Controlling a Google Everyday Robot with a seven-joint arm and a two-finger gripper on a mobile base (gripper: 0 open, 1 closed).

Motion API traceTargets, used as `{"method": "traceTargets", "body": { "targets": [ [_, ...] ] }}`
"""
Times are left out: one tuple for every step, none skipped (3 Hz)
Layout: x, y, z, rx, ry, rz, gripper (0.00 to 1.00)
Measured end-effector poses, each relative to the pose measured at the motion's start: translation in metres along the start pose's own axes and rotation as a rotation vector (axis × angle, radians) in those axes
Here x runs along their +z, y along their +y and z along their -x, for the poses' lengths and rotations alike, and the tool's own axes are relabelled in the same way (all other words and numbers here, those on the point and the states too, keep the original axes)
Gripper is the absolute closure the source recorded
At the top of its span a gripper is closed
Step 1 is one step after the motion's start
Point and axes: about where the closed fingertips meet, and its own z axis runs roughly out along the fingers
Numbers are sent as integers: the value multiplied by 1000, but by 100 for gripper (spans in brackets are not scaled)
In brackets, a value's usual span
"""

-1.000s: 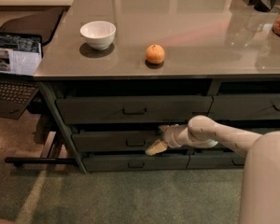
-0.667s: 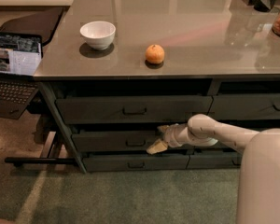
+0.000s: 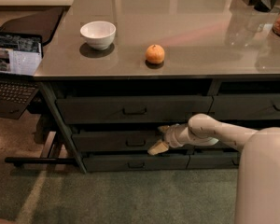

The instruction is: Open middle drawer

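- The gripper [image 3: 161,138] is hanging in front of the middle drawer [image 3: 107,141], just right of its handle [image 3: 136,143] and under the table [image 3: 200,41] edge.
- Its two fingers are standing apart, one above the other: the upper finger [image 3: 164,129] is sitting near the top edge of the drawer front, and the lower finger [image 3: 157,148] is pointing down and left towards the bottom edge.
- Nothing is showing between the fingers; they are not closing on the handle, which is lying clear to their left.
- Whether either fingertip is touching the drawer front cannot be told.
- The arm [image 3: 214,132] is reaching in from the right, crossing the right end of the drawer row.
- The middle drawer is lying between the top drawer [image 3: 93,110] and the bottom drawer [image 3: 112,163], with a dark gap showing above its front.
- How far it is standing out from the frame cannot be told.
- On the table a white bowl [image 3: 98,34] is sitting at the left, and an orange [image 3: 155,54] is sitting near the front edge, well apart from the bowl.
- A laptop [image 3: 14,59] is standing open at the far left, beside the table.
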Motion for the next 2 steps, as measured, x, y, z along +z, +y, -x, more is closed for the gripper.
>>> {"method": "traceTargets", "body": {
  "targets": [
    [-3, 4, -10, 4, 12, 4, 30],
    [-5, 5, -12, 5, 17, 4, 40]
  ]
}}
